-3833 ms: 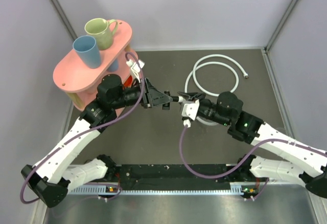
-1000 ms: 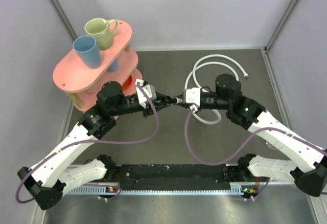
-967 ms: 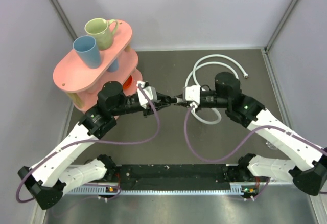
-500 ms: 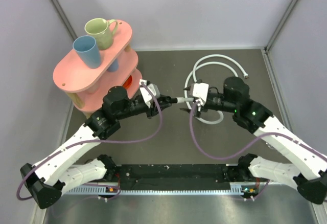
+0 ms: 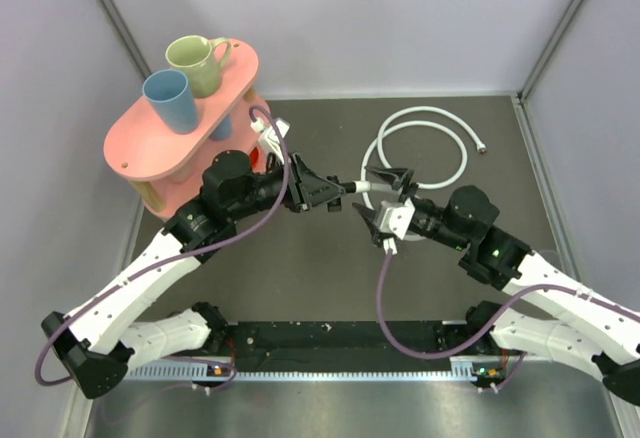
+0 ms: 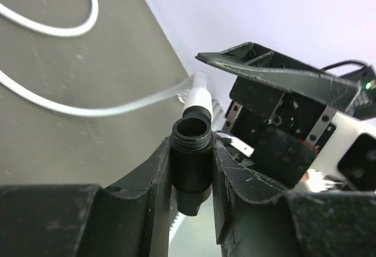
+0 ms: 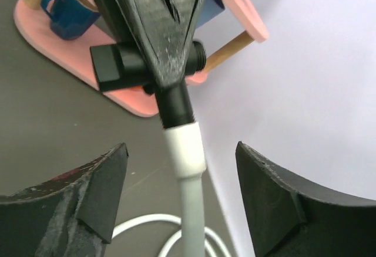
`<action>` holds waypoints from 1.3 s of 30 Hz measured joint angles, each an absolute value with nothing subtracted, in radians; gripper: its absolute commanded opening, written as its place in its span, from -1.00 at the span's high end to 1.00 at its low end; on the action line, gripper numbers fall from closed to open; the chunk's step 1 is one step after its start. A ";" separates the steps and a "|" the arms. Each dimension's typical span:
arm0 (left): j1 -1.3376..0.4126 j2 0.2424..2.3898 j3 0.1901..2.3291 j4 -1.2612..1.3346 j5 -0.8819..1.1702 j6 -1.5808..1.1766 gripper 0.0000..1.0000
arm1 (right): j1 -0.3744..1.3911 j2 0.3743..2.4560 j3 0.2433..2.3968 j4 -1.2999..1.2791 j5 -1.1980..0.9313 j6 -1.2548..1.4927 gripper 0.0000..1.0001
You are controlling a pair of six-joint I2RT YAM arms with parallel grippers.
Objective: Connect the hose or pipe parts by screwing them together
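Observation:
My left gripper (image 5: pixel 322 191) is shut on the small black connector (image 5: pixel 333 189), above the table's middle. In the left wrist view the connector (image 6: pixel 191 154) stands between the two fingers (image 6: pixel 154 175), its threaded open end up. The hose's white end fitting (image 5: pixel 353 187) sits on another end of the connector (image 7: pixel 147 63). From that fitting (image 7: pixel 184 145) the white hose (image 7: pixel 191 216) runs back to its coil (image 5: pixel 440 118) at the far right. My right gripper (image 5: pixel 380 198) is open, its fingers (image 7: pixel 100 192) on either side of the hose without touching it.
A pink three-tier rack (image 5: pixel 130 148) stands at the back left, carrying a green mug (image 5: pixel 195 63) and a blue cup (image 5: pixel 170 98). The hose's free silvery end (image 5: pixel 482 146) lies near the right wall. Purple cables loop from both arms.
My right gripper has opened, let go of the hose's white fitting and drawn back a little towards the near right. The left gripper has kept hold of the connector and turned its wrist.

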State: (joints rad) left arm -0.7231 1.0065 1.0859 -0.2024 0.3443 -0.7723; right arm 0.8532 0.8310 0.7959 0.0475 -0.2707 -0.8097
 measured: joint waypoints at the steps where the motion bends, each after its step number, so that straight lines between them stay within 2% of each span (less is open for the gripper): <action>1: -0.722 1.007 1.081 -0.203 0.352 -0.829 1.00 | 0.875 0.831 0.789 0.067 -0.249 -0.831 -0.32; 2: -0.722 1.007 1.074 -0.202 0.359 -0.880 1.00 | 0.895 0.834 0.784 0.085 -0.226 -0.856 -0.13; 4: -0.720 1.007 1.062 -0.201 0.379 -0.975 1.00 | 0.931 0.842 0.783 0.107 -0.186 -0.896 0.10; 5: -0.718 1.007 1.057 -0.200 0.385 -1.007 1.00 | 0.941 0.846 0.783 0.118 -0.175 -0.911 0.42; 7: -0.714 1.007 1.042 -0.182 0.400 -1.087 1.00 | 0.957 0.852 0.783 0.125 -0.152 -0.930 0.74; 8: -0.710 1.008 1.040 -0.171 0.405 -1.113 1.00 | 0.967 0.854 0.779 0.128 -0.139 -0.949 1.00; 12: -0.695 1.009 1.039 -0.169 0.416 -1.156 1.00 | 0.979 0.859 0.782 0.109 -0.121 -0.976 1.00; 16: -0.682 1.042 1.069 -0.170 0.451 -1.034 1.00 | 0.978 0.896 0.851 0.018 -0.095 -0.950 1.00; 22: -0.679 1.044 1.095 -0.148 0.480 -0.587 1.00 | 0.945 0.991 1.008 -0.153 -0.130 -0.862 1.00; 28: -0.695 0.958 0.989 -0.084 0.587 -0.004 1.00 | 0.837 1.076 1.121 -0.315 -0.414 -0.750 1.00; 33: -0.709 0.967 0.949 -0.110 0.657 0.301 1.00 | 0.750 1.137 1.147 -0.419 -0.628 -0.671 1.00; 34: -0.710 0.978 0.948 -0.119 0.666 0.335 1.00 | 0.741 1.146 1.147 -0.435 -0.646 -0.659 0.88; 36: -0.712 0.990 0.940 -0.121 0.673 0.363 1.00 | 0.733 1.157 1.147 -0.459 -0.658 -0.641 0.51; 37: -0.714 0.991 0.934 -0.117 0.671 0.360 1.00 | 0.731 1.158 1.147 -0.466 -0.656 -0.634 0.21; 39: -0.720 0.988 0.926 -0.101 0.648 0.326 1.00 | 0.730 1.155 1.145 -0.464 -0.646 -0.611 -0.10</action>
